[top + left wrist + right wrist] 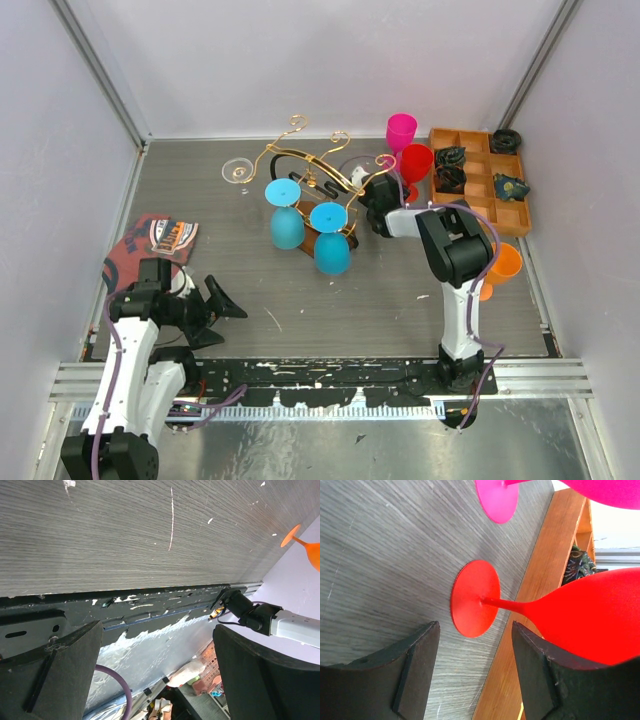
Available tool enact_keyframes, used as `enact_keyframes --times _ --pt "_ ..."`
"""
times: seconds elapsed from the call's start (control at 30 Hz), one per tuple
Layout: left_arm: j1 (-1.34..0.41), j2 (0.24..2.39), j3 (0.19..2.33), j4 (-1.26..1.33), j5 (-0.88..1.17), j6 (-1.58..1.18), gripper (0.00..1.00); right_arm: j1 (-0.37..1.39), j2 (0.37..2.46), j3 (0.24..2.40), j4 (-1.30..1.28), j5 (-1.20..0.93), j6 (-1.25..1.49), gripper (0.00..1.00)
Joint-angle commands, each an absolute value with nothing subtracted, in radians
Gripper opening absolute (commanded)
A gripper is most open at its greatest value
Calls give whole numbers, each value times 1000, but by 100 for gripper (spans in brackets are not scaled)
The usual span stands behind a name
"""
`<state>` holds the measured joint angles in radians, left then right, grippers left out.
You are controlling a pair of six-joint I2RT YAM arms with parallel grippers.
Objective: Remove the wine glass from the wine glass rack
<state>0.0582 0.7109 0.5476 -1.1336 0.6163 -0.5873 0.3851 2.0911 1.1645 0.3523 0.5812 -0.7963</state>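
Observation:
The gold wire wine glass rack (300, 160) stands mid-table. Two blue wine glasses (287, 228) (332, 252) hang from it, feet up. A clear glass (238, 170) shows at its left scroll arm. My right gripper (380, 187) is at the rack's right side, open and empty. In the right wrist view my right gripper (475, 626) has its jaws spread either side of a red wine glass (475, 598) that stands on the table, not touching it. My left gripper (215, 305) is open and empty, low at the near left, and in the left wrist view (157, 630) it faces the table's front edge.
The red glass (415, 160) and a pink glass (401, 130) stand between the rack and an orange compartment tray (478, 210) holding dark items. The pink glass's foot (496, 497) and the tray's wall (540, 605) show close by. An orange glass (502, 265) sits by the right arm. A printed cloth (150, 240) lies at left.

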Motion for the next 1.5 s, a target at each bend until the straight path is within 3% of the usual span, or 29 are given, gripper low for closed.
enact_keyframes --times 0.0,0.63,1.2,1.47 --pt "59 701 557 -1161 646 -573 98 393 2065 1150 124 481 -710 66" --pt "59 717 566 -1159 657 -568 98 393 1933 1311 -514 271 -477 67" --pt "59 719 580 -1182 660 -554 98 387 1875 1360 -842 82 -289 69" --pt "58 724 578 -1178 663 -557 98 378 1717 1280 -930 83 -126 74"
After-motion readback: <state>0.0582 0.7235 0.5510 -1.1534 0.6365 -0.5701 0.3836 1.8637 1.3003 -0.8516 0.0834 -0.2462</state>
